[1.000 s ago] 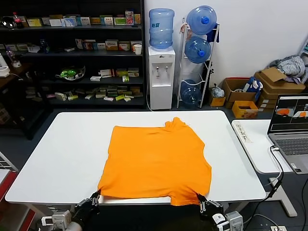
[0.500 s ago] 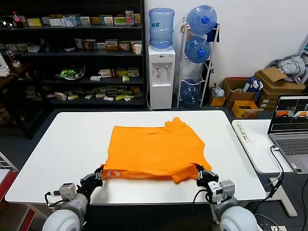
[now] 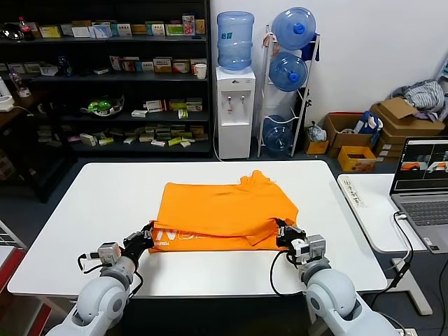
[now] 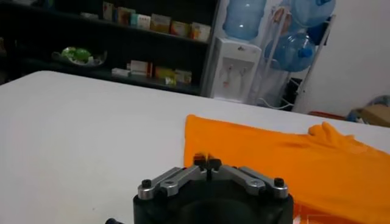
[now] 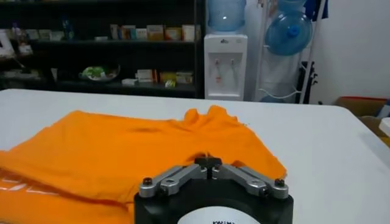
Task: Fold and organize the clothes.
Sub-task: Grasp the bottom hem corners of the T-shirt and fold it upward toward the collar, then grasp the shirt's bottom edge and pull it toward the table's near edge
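Jaws farther forward (hem (image 3: 210, 236) folded over)

A white table (image 3: 91, 231) fills the foreground. Behind it stand dark shelves (image 3: 105, 77) of small boxes, a white water dispenser (image 3: 234, 105) and a rack of blue water bottles (image 3: 288, 77). Cardboard boxes (image 3: 392, 122) and an open laptop (image 3: 423, 182) sit at the right.

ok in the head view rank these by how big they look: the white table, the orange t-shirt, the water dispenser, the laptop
Largest to smallest as they appear in the head view:
1. white table
2. orange T-shirt
3. water dispenser
4. laptop, cut off by the frame edge

The dispenser stands farther away, so its true size against the laptop is unsure.
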You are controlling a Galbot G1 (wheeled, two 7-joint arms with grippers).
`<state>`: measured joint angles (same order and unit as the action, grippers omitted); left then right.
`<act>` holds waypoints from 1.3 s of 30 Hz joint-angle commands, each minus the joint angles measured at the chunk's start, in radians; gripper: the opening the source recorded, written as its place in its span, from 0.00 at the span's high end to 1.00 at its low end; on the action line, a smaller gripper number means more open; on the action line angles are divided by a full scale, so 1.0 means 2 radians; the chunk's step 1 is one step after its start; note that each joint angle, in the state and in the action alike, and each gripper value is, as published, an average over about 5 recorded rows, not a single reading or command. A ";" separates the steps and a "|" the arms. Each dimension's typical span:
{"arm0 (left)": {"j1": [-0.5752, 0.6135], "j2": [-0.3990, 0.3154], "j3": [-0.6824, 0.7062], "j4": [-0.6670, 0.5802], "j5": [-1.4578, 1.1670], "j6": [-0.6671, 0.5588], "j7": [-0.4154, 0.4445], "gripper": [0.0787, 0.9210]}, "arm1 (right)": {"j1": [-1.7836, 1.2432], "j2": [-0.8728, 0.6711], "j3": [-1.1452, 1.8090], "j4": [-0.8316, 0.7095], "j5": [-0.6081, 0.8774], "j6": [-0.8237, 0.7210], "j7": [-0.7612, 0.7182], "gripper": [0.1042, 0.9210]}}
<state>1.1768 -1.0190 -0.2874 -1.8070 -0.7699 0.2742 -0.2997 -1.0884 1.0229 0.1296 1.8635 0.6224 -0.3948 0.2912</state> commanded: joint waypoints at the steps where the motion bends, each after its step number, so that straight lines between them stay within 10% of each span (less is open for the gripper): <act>1: -0.039 -0.001 0.012 0.039 0.009 -0.004 0.006 0.82 | 0.032 0.005 -0.015 -0.022 -0.003 0.004 -0.009 0.83; 21: 0.121 0.000 -0.033 -0.031 0.048 -0.008 0.028 0.16 | -0.103 -0.033 0.092 0.021 -0.011 -0.014 -0.046 0.15; 39: 0.082 0.004 -0.021 -0.006 0.023 0.007 0.025 0.12 | -0.084 -0.027 0.085 -0.003 0.042 -0.070 -0.028 0.12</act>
<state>1.3403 -1.0104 -0.3270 -1.8255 -0.7155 0.2846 -0.2529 -1.2456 0.9727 0.2872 1.8676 0.6697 -0.5005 0.2307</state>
